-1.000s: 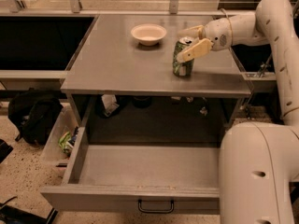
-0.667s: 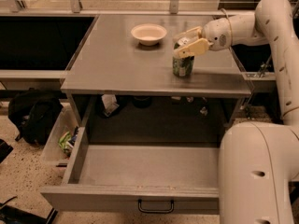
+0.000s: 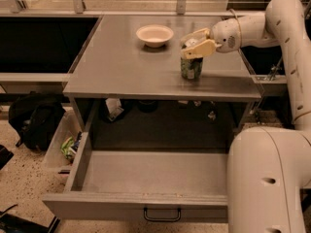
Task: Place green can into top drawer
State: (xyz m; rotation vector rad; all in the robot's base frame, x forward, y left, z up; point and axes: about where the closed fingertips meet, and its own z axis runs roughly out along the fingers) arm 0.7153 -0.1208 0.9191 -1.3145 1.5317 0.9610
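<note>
The green can [image 3: 191,68] stands upright on the grey tabletop [image 3: 126,67], near its front right. My gripper [image 3: 196,42] reaches in from the right at the can's top, one finger behind it and one across its front, closed on it. The can's base rests on the tabletop. The top drawer [image 3: 131,205] is pulled wide open below the table, its inside bare but for a few small things at its shaded back and its dark handle [image 3: 162,214] at the front centre.
A shallow cream bowl [image 3: 154,35] sits at the back of the tabletop, left of the can. My white body [image 3: 269,178] covers the drawer's right end. A black bag [image 3: 34,120] and a clear bin [image 3: 65,147] lie on the floor at left.
My gripper shifted slightly left over the can's top, and its fingers drew closer together around it. The can has not moved.
</note>
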